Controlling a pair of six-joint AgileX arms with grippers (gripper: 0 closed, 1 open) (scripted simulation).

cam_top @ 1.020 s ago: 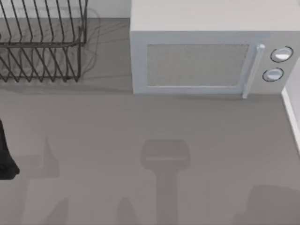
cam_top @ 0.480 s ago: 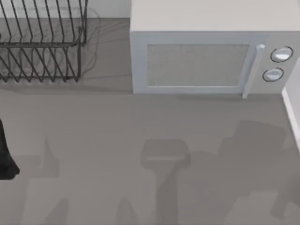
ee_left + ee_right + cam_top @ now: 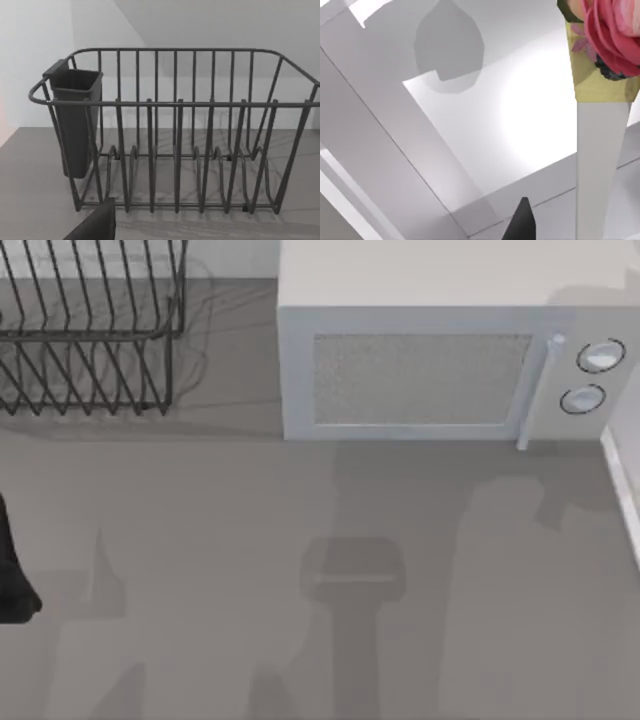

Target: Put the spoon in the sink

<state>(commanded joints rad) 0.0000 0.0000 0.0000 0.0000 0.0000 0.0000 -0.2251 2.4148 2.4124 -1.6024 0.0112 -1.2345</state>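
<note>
In the right wrist view the spoon (image 3: 600, 150) is a long white handle ending in a yellow and pink flowered part. It hangs over the white basin of the sink (image 3: 520, 125), and its shadow falls on the far wall. My right gripper is shut on the spoon, with one dark fingertip (image 3: 520, 222) beside the handle. My left arm (image 3: 12, 580) stays parked at the counter's left edge, facing the dish rack (image 3: 175, 150).
A wire dish rack (image 3: 90, 340) with a dark utensil cup (image 3: 75, 120) stands at the back left. A white microwave (image 3: 430, 360) fills the back middle and right. A white rim (image 3: 625, 485) borders the grey counter (image 3: 250, 500) on the right.
The right arm's shadow has swept from the counter's front right to the back right, now reaching the microwave's front. The left arm has not moved.
</note>
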